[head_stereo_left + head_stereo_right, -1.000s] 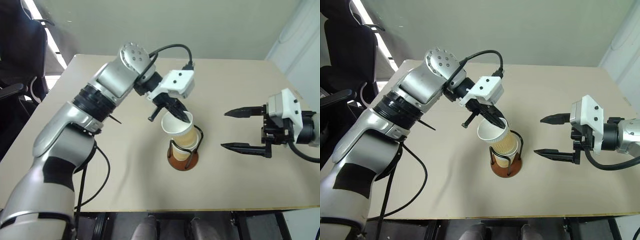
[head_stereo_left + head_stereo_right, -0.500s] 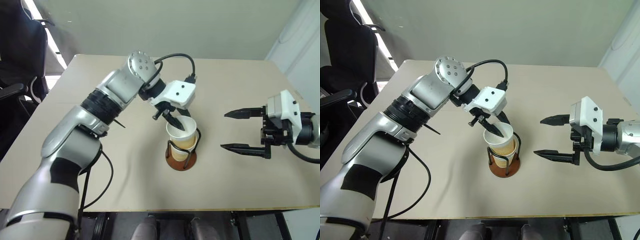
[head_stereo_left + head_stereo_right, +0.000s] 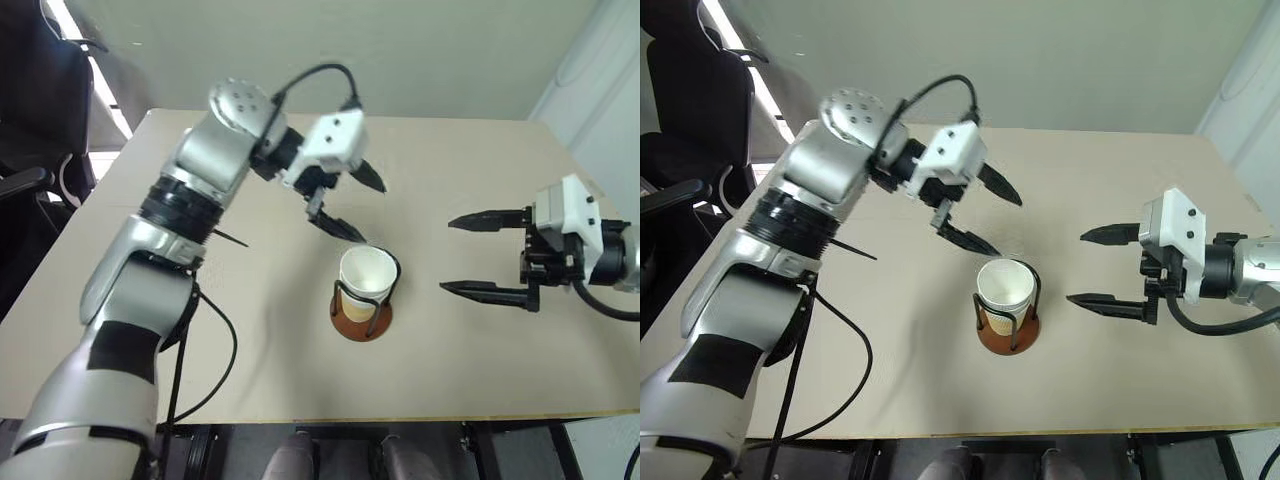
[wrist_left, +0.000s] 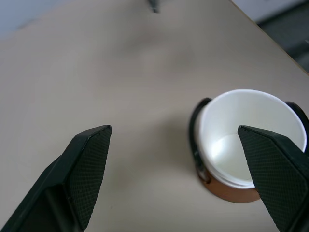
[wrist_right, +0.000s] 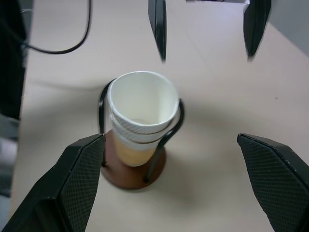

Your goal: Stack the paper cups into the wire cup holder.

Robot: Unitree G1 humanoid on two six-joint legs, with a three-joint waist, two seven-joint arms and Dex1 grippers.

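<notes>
Left gripper point(image 3: 350, 207) hangs above the table point(image 3: 200, 300), fingers spread wide and holding nothing, just up and to the left of the wire cup holder point(image 3: 361, 318). Its fingers point down and toward the right, across the top of the stack.

Centre: the paper cups point(image 3: 366, 282) sit nested in the wire cup holder, upright, long axis vertical, mouth facing up. The right wrist view shows three stacked rims, the black wire loops rising on either side and the reddish-brown base below. No loose cup lies on the visible table, so the stacking step appears complete.

Right gripper point(image 3: 487, 256) is level with the holder and well apart from it on the right, fingers spread wide and empty, pointing toward the stack.

Governing relation: the stack lies below and to the right of the left gripper, which is the nearer of the two. Any withdrawal should go up and away, clear of the top rim, to avoid tipping the stack.
</notes>
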